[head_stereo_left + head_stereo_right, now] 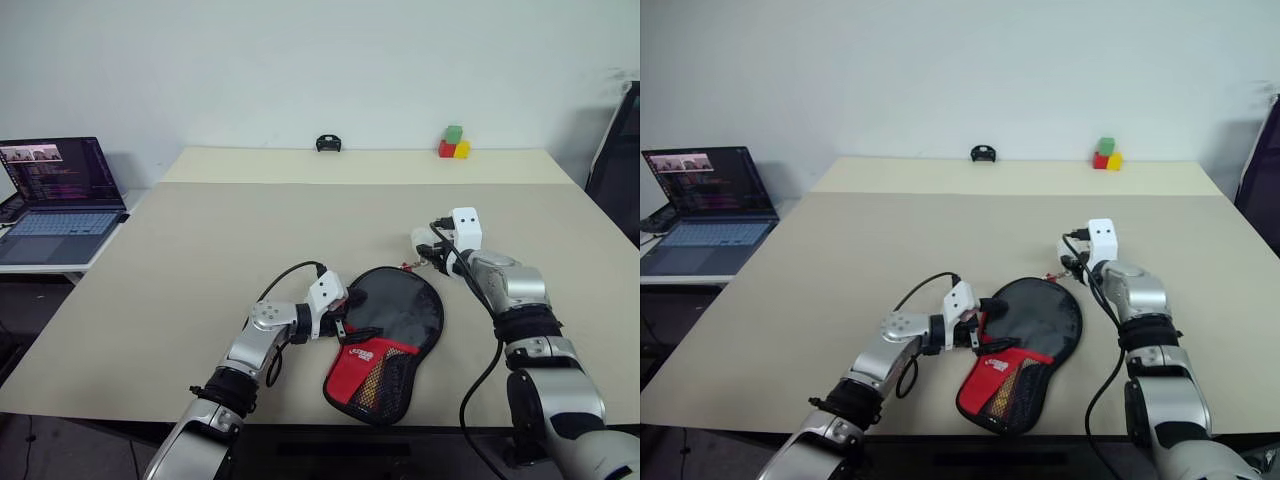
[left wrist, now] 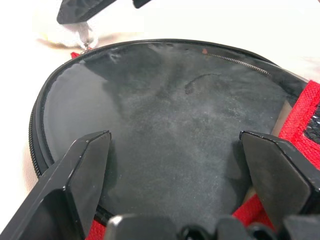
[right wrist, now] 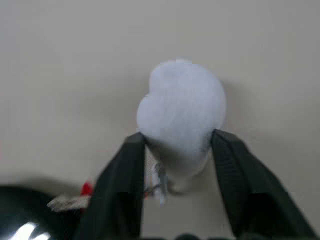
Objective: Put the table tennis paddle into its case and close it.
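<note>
The case (image 1: 395, 310) lies flat near the table's front edge, its black round part pointing away from me and its red mesh end toward me. The zipper rim (image 2: 37, 135) runs around the round part. My left gripper (image 1: 340, 320) is open at the case's left edge, its fingers (image 2: 82, 170) spread wide over the black face. At the case's far right corner, my right gripper (image 3: 179, 136) has its jaws parted, one on each side of the white ball charm (image 3: 182, 100). The table tennis paddle is hidden.
An open laptop (image 1: 60, 190) sits on a side desk at the left. Coloured blocks (image 1: 453, 143) and a small black object (image 1: 328, 143) stand along the beige table's (image 1: 200, 260) far edge. A dark object rises at the far right.
</note>
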Controlling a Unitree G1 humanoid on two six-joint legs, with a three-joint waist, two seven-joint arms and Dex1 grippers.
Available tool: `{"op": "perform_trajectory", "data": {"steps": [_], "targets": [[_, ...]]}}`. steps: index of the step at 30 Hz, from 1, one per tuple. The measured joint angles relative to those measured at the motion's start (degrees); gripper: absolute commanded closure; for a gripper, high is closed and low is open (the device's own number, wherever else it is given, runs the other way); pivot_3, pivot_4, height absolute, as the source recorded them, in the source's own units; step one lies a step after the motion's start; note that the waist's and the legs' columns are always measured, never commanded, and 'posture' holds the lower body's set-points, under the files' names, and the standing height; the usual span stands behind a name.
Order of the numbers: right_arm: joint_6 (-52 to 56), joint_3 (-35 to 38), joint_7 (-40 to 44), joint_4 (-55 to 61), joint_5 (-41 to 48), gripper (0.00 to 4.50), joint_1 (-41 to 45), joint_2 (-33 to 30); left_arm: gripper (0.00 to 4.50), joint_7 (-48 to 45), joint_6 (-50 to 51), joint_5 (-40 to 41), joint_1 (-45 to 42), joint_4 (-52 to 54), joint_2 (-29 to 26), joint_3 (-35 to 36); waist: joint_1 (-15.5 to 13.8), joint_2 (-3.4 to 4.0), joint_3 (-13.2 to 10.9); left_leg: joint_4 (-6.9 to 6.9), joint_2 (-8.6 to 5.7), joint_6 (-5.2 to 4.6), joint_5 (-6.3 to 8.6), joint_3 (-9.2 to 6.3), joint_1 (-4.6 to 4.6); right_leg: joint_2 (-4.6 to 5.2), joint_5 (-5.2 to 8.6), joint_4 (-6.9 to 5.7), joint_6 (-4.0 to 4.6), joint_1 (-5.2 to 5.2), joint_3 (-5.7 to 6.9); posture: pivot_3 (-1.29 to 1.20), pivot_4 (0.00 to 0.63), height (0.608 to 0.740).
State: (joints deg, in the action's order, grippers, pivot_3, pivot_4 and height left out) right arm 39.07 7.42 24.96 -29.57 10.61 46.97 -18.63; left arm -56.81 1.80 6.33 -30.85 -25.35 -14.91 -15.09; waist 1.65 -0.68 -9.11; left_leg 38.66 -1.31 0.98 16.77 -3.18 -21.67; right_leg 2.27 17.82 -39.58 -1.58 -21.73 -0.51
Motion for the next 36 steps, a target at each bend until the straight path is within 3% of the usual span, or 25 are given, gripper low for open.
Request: {"op": "perform_trajectory", "data": {"steps": [8, 14, 27, 36], "targets": [[9.13, -0.37, 5.90, 17.37, 5.62, 2.43, -6.02, -4.85, 0.00, 1.10, 0.69, 0.02, 0.12, 0.64, 0.67, 0.04, -0.21, 0.00, -0.01, 0.00, 0.00, -0.02, 0.01, -0.06, -0.03, 0.00, -0.01, 0.14, -0.03, 0.04, 0.07, 0.00, 0.150, 0.740], [12.52, -1.06, 13.80, 25.74, 9.71, 2.43, -11.74, -12.37, 0.00, 0.63, 5.48, 2.20, 0.46, 4.57, 0.08, 1.32, -0.19, -0.05, -0.04, -0.14, 0.00, -0.07, 0.04, -0.14, -0.17, -0.01, -0.03, 0.48, -0.06, 0.04, 0.16, 0.00, 0.150, 0.740], [5.36, -5.99, 16.73, 19.67, 6.66, 2.43, -15.88, -14.63, 0.00, -3.81, 14.40, 10.92, -1.59, 12.36, -7.54, 8.99, -0.05, -0.14, -0.20, -0.59, 0.02, -0.02, 0.01, 0.13, -0.43, -0.01, -0.03, 0.69, -0.05, -0.44, -0.07, 0.00, 0.150, 0.740], [3.50, -9.80, 20.24, 15.07, 6.24, 2.43, -12.75, -9.24, 0.00, -3.76, 12.62, 10.61, -3.69, 9.85, -12.46, 11.55, 0.35, -0.17, -0.22, -0.59, 0.05, -0.02, 0.01, 0.16, -0.32, -0.07, -0.03, 0.59, -0.05, -0.47, -0.15, 0.00, 0.150, 0.740]]}}
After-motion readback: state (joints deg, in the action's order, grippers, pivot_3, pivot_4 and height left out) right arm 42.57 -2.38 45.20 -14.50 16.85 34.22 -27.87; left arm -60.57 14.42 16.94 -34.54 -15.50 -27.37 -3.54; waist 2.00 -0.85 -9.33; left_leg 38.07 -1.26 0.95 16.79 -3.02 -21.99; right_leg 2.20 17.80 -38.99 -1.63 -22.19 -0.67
